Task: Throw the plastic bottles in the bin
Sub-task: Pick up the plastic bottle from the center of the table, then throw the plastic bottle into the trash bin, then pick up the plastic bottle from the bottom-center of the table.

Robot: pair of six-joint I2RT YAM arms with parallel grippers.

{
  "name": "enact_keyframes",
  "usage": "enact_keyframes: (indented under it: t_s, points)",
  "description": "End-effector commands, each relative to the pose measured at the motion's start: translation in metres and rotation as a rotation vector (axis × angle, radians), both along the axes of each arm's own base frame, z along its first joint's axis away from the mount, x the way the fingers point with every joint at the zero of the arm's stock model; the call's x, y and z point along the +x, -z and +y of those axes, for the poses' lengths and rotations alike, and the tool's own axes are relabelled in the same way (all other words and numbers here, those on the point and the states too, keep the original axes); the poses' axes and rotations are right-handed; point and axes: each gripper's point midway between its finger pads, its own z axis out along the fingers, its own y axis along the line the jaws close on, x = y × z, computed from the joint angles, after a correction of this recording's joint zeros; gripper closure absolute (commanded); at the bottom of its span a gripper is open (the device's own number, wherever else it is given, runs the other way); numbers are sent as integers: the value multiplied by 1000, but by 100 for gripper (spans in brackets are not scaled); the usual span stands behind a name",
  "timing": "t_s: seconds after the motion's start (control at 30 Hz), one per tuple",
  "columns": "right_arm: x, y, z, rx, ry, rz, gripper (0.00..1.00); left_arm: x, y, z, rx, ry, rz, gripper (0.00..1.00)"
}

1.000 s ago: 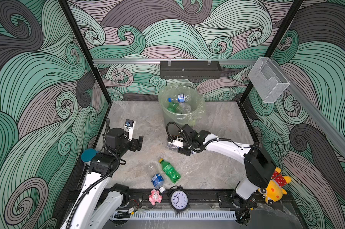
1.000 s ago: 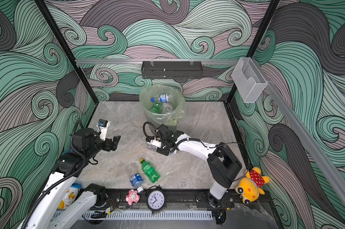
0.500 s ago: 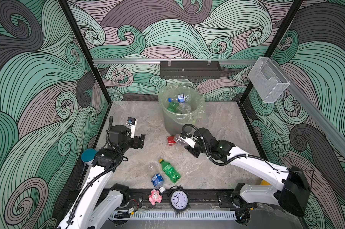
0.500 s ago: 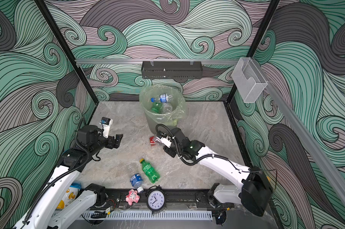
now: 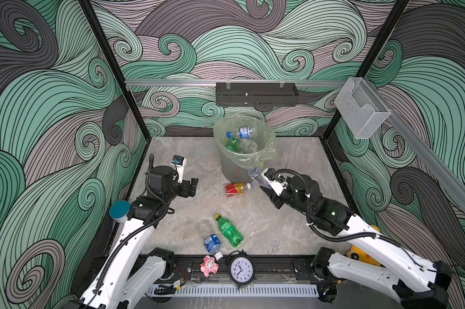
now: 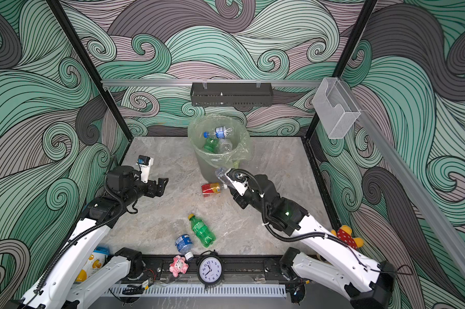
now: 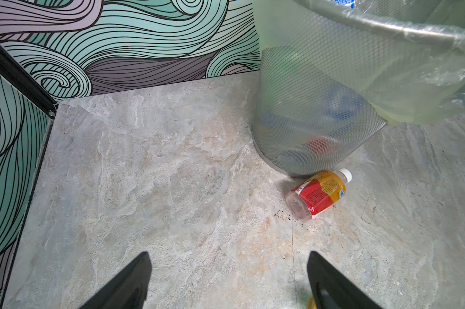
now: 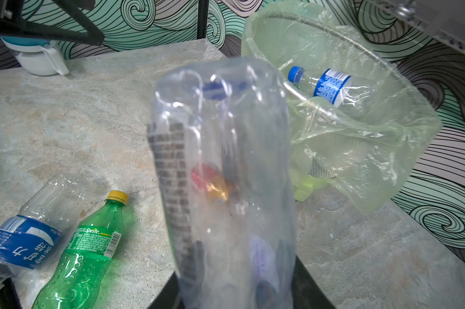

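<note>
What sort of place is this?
Likely a staged robot test cell: wave-printed wall panels box in a stone-look tabletop, and a left arm and right arm mount on its front rail.

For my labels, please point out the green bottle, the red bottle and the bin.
green bottle point(image 5: 227, 229): in a top view, on its label.
red bottle point(image 5: 234, 188): in a top view, on its label.
bin point(image 5: 230, 170): in a top view, on its wall.
</note>
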Motion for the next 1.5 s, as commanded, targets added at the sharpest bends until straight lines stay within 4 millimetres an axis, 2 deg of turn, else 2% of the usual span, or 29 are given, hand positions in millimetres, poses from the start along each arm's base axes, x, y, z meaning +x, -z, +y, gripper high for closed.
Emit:
enact_keyframes:
  t_s: [0.0,0.07,0.13,0.23,0.33,0.4,0.47,0.5,0.57,0.63,0.7,0.87,1.03,1.17,1.3,1.47]
  points:
    - [10,-32,-14,52,106,-55,51,5,-22,1,-23,-15,-48,7]
    - [25,-44,-23,67,189,-38,49,6,-21,5,-15,-42,-46,7]
    - [37,-58,-20,71,196,-42,50,6,-20,6,-13,-44,-41,7]
    - [60,-89,-5,110,156,-72,50,3,-20,5,-15,-35,-34,7]
    - [97,-127,14,160,112,-73,50,-2,-19,6,-10,-33,-26,7]
    - [127,-130,34,142,86,-20,48,-8,-18,6,-10,-28,-20,7]
    - [152,-124,57,101,50,65,45,-14,-20,6,-14,-19,-13,7]
    - [158,-119,66,85,30,101,42,-18,-21,2,-26,2,-8,5]
    - [168,-109,80,68,0,162,29,-30,-18,-12,-51,93,48,1]
    - [173,-103,84,79,-1,183,22,-35,-19,-14,-58,108,88,1]
    - [170,-104,83,93,-8,193,20,-40,-22,-15,-60,118,93,1]
    - [150,-112,62,106,14,158,15,-47,-40,-27,-80,205,61,1]
    - [121,-117,27,191,63,130,13,-54,-36,-51,-67,394,118,3]
    - [98,-113,-14,273,145,116,10,-54,-27,-54,17,472,193,6]
    - [83,-87,-54,281,251,130,8,-55,-19,-59,83,547,249,7]
    - [72,-38,-94,313,378,221,8,-78,6,-81,262,784,303,7]
